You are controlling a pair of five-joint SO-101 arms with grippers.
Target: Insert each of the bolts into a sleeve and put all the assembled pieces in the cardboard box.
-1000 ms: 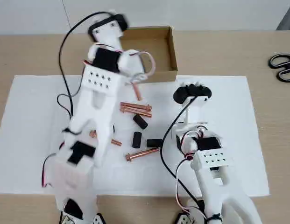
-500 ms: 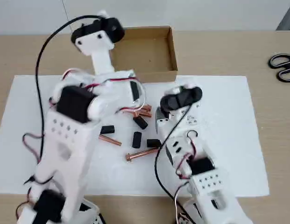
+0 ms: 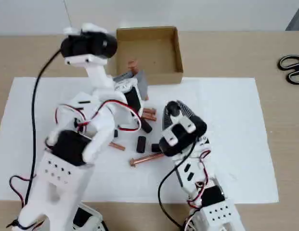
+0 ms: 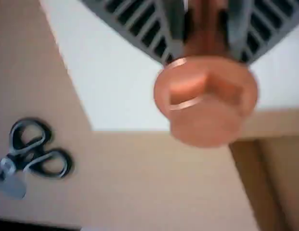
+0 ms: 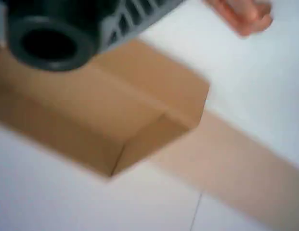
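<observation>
My left gripper (image 3: 135,78) hangs just in front of the cardboard box (image 3: 150,50), shut on a copper bolt (image 3: 133,66) whose head points up. In the left wrist view the bolt's head (image 4: 205,98) sits close, clamped between grey fingers (image 4: 171,24). My right gripper (image 3: 172,112) is over the middle of the white paper, shut on a black sleeve (image 5: 47,43) whose bore faces the camera. The box (image 5: 115,120) lies beyond it. More copper bolts (image 3: 146,159) and black sleeves (image 3: 141,143) lie loose on the paper between the arms.
White paper (image 3: 236,125) covers the wooden table. Black scissors (image 3: 291,68) lie at the far right edge, also seen as scissors (image 4: 36,156) from the left wrist. A bolt tip (image 5: 243,14) shows near the box. Black cables loop from both arms.
The left arm has swung back and turned its gripper up, so the bolt now stands beside the box front. The right arm has moved left and back toward the loose parts.
</observation>
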